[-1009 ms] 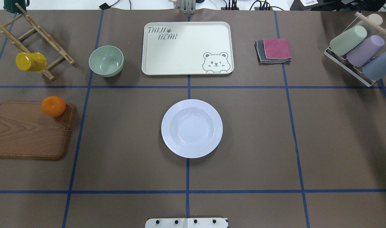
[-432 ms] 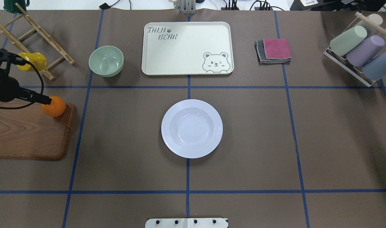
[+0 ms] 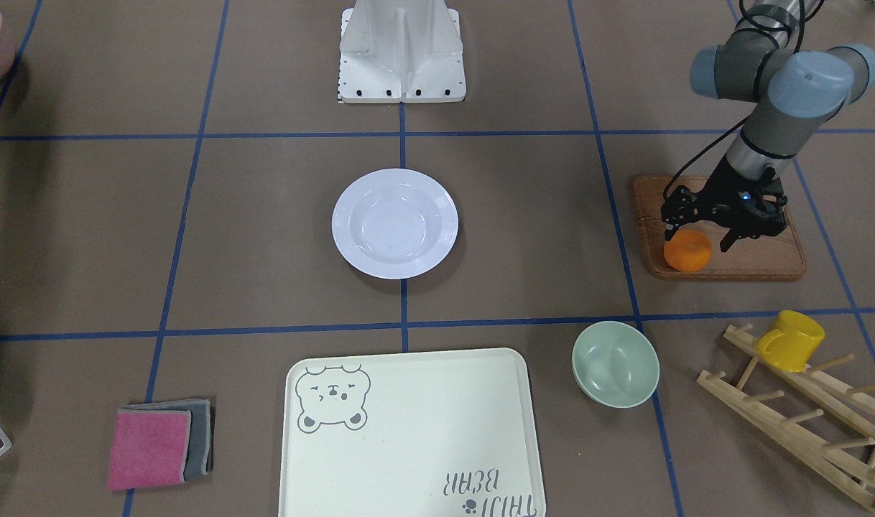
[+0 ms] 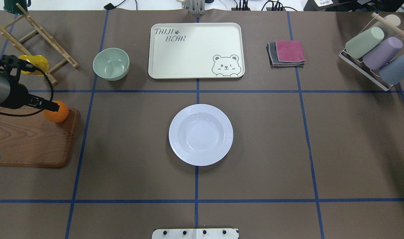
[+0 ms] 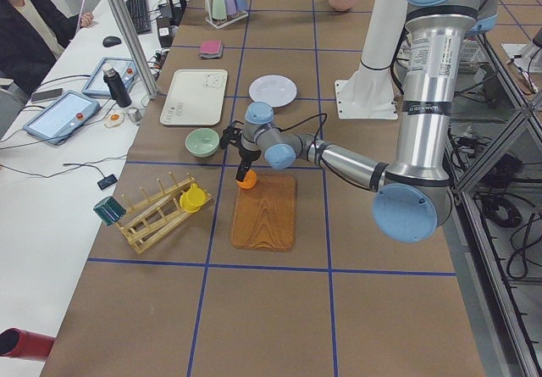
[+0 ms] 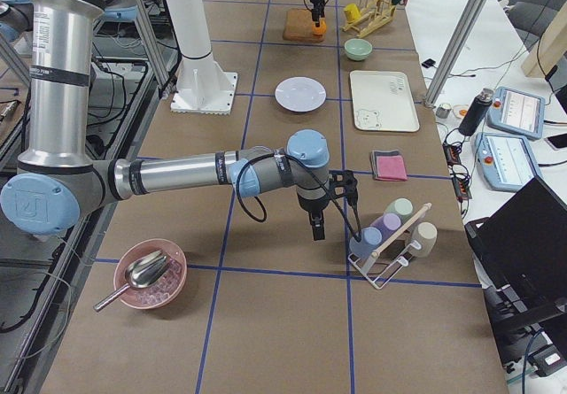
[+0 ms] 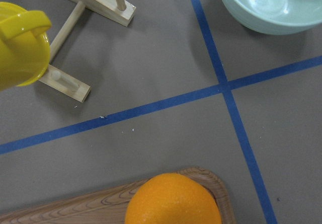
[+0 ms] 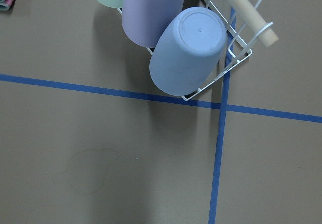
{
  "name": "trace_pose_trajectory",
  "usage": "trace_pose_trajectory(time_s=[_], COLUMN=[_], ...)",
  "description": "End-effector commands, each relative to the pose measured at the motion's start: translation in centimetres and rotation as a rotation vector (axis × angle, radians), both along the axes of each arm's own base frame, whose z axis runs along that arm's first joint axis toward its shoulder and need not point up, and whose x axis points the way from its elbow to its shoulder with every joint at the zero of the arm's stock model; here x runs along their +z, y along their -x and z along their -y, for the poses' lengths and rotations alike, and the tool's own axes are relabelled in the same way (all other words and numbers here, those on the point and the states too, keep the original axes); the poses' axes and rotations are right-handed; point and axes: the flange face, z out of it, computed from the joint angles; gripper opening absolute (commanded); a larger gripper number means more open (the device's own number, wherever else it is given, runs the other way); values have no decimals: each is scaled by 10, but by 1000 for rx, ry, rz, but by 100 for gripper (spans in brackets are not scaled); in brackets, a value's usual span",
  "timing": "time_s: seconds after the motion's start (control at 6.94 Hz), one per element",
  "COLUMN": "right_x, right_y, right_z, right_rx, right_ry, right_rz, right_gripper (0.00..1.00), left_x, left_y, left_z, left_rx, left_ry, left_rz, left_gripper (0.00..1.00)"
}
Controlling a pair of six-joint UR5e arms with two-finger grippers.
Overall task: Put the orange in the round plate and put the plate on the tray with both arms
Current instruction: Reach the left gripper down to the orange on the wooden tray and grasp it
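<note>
The orange (image 3: pixel 687 251) (image 4: pixel 58 113) rests on the far right corner of a brown wooden board (image 4: pixel 29 139) at the table's left. My left gripper (image 3: pixel 698 237) hovers open just above it, with one finger over the fruit's edge and nothing between the fingers. In the left wrist view the orange (image 7: pixel 173 199) fills the bottom edge. The white round plate (image 4: pixel 200 134) sits empty at mid-table. Beyond it lies the cream bear tray (image 4: pixel 195 49), also empty. My right gripper (image 6: pixel 332 206) shows only in the exterior right view, beside the cup rack; it is open.
A pale green bowl (image 4: pixel 110 63) stands left of the tray. A yellow mug (image 4: pixel 34 63) hangs on a wooden rack (image 4: pixel 39 36) behind the board. Folded cloths (image 4: pixel 286 53) and a wire rack of cups (image 4: pixel 377 54) are at the right. The white base (image 3: pixel 401 50) is at the near edge.
My left arm has come in from the left edge and its gripper has moved rightward over the orange. The orange, plate and tray have not moved.
</note>
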Motion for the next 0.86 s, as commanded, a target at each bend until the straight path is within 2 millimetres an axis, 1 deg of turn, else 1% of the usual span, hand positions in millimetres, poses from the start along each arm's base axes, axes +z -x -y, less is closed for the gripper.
trace_pose_trajectory(time_s=[0.0, 0.29, 0.43, 0.58, 0.72], right_x=[1, 1, 1, 1, 1], right_y=[0, 0, 0, 0, 0], right_z=[0, 0, 0, 0, 0], right_rx=[1, 1, 1, 0, 1], right_ry=[1, 1, 1, 0, 1], right_rz=[-3, -3, -5, -5, -3], right_gripper=[100, 100, 100, 100, 100], left_x=[13, 30, 30, 29, 27], left_y=[-8, -19, -22, -22, -21], left_z=[2, -1, -3, -3, -4], left_rx=[-16, 2, 6, 8, 4], left_ry=[-6, -14, -16, -19, -31], left_rz=[28, 24, 19, 17, 2], left_gripper=[98, 98, 98, 96, 30])
